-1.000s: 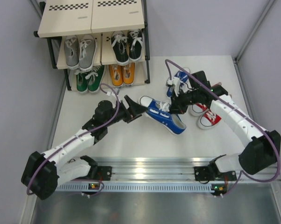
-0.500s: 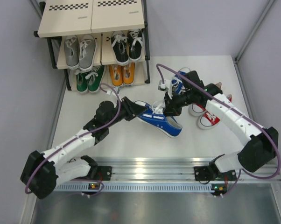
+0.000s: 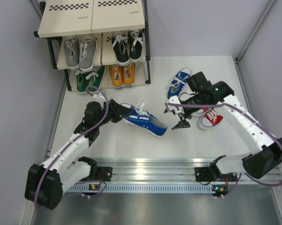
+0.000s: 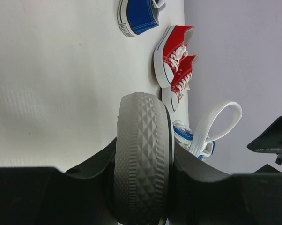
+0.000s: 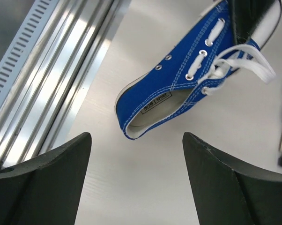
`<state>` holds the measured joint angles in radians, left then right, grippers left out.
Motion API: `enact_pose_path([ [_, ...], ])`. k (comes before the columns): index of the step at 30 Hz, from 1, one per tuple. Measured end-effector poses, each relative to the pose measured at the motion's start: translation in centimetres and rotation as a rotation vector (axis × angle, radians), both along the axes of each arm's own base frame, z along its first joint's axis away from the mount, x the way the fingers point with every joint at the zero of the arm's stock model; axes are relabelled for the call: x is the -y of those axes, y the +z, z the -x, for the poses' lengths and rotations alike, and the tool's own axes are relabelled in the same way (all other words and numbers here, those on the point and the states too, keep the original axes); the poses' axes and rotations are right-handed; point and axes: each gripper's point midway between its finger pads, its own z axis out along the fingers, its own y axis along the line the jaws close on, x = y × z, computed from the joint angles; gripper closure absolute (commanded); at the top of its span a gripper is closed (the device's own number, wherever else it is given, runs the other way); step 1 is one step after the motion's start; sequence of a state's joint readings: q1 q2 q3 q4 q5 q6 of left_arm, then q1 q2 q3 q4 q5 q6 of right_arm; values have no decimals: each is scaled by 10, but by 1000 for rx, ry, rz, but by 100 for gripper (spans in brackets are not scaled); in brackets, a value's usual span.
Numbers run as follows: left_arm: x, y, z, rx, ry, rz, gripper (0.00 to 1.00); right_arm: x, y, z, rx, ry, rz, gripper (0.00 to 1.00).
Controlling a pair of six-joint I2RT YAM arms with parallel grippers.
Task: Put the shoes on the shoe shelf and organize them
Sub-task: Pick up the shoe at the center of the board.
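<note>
My left gripper is shut on the toe end of a blue shoe and holds it off the table. In the left wrist view its grey patterned sole fills the gap between the jaws. My right gripper stands open just right of that shoe's heel, touching nothing. The right wrist view shows the shoe beyond the open gripper. A second blue shoe and two red shoes lie on the table. The shoe shelf holds grey, black, green and orange pairs.
The shelf stands in the far left corner against the wall. An aluminium rail with the arm bases runs along the near edge. Purple cables loop off both arms. The red pair lies close to the right wall.
My left gripper shut on the blue shoe's toe and pulled it left. My right gripper let go of the shoe, opened, and moved up.
</note>
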<state>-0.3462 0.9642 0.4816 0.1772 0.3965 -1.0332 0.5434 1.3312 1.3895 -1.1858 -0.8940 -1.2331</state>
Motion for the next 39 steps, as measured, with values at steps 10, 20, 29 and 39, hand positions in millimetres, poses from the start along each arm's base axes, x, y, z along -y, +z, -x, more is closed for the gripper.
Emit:
enact_pose_path([
  [10,3,6,16,1,-98,22,100,-10,-25,61,80,347,46,32],
  [20,10,18,23,8,-153,79,100,-6,-34,60,104,358,104,39],
  [29,16,23,22,13,-183,112,100,-9,-44,64,110,380,125,57],
  [39,19,33,18,33,-190,156,100,-17,-48,51,181,351,152,55],
])
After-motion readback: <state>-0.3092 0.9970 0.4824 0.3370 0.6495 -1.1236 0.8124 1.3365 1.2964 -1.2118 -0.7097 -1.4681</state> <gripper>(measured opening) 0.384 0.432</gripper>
